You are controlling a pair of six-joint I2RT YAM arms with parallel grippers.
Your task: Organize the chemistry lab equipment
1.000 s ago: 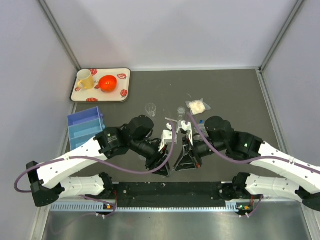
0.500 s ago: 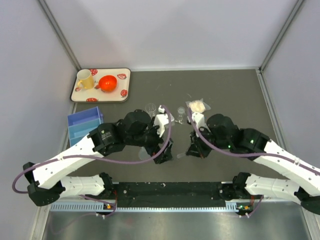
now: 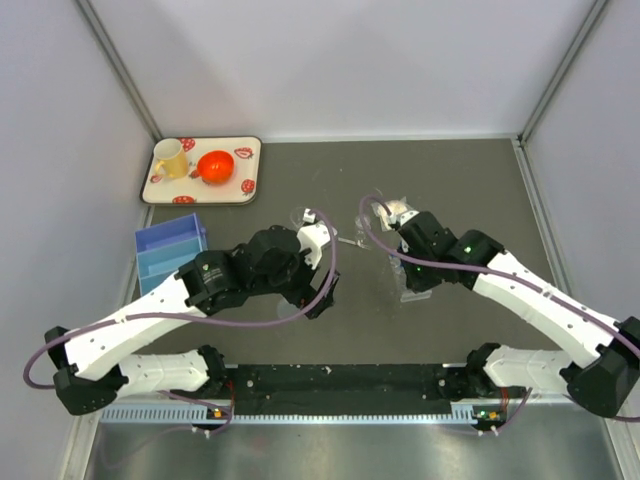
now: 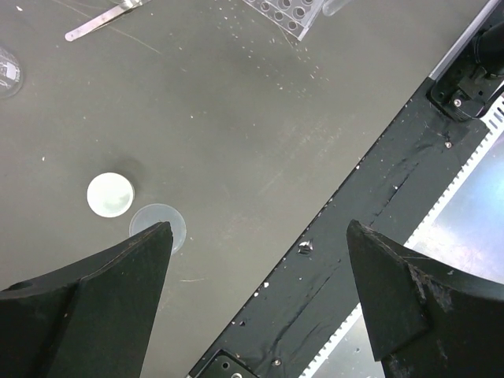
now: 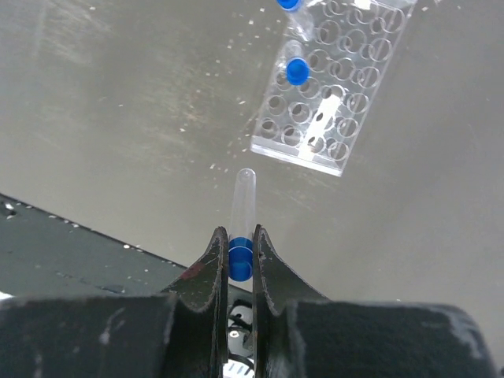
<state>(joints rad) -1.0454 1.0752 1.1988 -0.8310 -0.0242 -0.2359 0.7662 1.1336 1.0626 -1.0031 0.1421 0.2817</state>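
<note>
Nearest, beside the black edge strip (image 4: 378, 205) of the dark grey surface (image 4: 236, 134): left jaws spread wide, grasping nothing and touching nothing. Poised above a tiny white round cup (image 4: 110, 194) and a tiny clear round cup (image 4: 157, 224), the two just beside each other.

A little further in, on the right: right jaws clenched on the blue cap of a clear plastic blue-capped tube (image 5: 244, 197). Clear body pointing away from the wrist, apparently off the surface, just short of the near edge of the gridded clear plastic tube rack (image 5: 335, 87).

In the rack: a second blue-capped tube (image 5: 297, 71) seated in a hole near one long side. A third blue cap (image 5: 289, 4) cut off by the frame edge, seating impossible to tell.

Handling, as judged: tube light, stiff and smooth-walled, apt to slip or crack under a hard squeeze. Best taken at the cap, as here, leaving the rounded end free to enter a hole. Rack equally light, easily nudged askew.

Beyond: a thin metal rod (image 4: 94, 25) flat on the surface, a small clear beaker (image 3: 299, 212) and a small clear bag of white material (image 3: 400, 212).

Far left: a blue plastic bin (image 3: 168, 255). In the corner, a patterned white tray (image 3: 205, 192) carrying a yellow mug (image 3: 172, 158) and an orange-red bowl (image 3: 215, 166).
</note>
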